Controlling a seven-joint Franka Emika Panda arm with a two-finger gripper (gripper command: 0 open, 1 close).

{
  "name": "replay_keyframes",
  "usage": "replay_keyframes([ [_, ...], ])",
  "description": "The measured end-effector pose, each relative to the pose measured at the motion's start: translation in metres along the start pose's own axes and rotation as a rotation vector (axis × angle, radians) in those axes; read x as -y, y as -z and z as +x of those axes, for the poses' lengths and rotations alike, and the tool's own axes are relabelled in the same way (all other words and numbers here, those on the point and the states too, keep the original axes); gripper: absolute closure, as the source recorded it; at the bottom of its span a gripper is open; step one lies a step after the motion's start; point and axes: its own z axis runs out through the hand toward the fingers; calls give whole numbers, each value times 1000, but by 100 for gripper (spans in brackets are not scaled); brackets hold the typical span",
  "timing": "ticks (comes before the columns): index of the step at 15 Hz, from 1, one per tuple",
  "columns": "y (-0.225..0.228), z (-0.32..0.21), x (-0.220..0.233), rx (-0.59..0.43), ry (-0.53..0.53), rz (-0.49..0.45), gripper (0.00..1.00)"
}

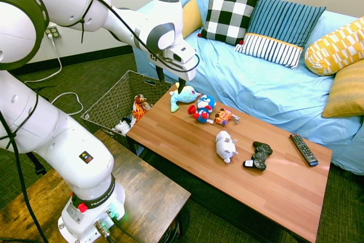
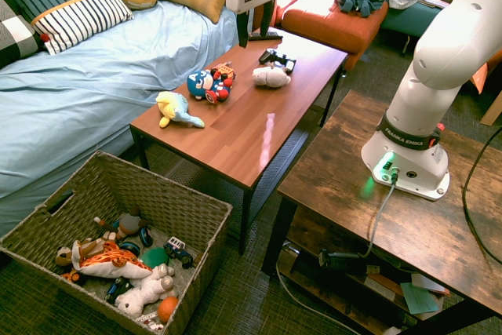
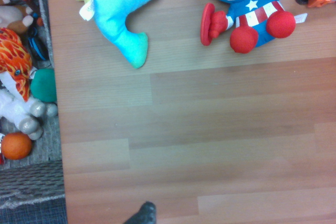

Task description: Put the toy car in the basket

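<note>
The wooden bench (image 1: 170,138) stands alongside a sofa (image 1: 239,78) draped in pale blue, with the wicker basket (image 2: 218,208) on the floor beyond its far end from the game controller (image 1: 260,156). The toy car (image 1: 227,116), orange, lies on the bench just beside the blue-and-red plush figure (image 1: 203,108); in the wrist view only part of it shows, at the frame's edge. The hand (image 2: 258,39) is released, its fingers parted with nothing between them, and is raised above the bench. I judge the step in hand to be the approach to the car, with the pick still to be made. I should shift the hand along the bench until the whole car is in the wrist view, and only then descend. I would turn the fingers to straddle the car's narrower body, keeping one clear of the plush figure, since a finger landing there could pinch fabric or push the car aside. Descent should be vertical and slow, stopping short of pressing on the wood. I would close on the solid body rather than a wheel, which may roll or slip, and confirm the grip before lifting.
</note>
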Motion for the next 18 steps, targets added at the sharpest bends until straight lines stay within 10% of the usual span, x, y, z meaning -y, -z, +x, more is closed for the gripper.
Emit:
replay_keyframes([
  [7,-42,130,-57,36,-24,41,0],
  [18,-226,254,22,50,10,33,0],
])
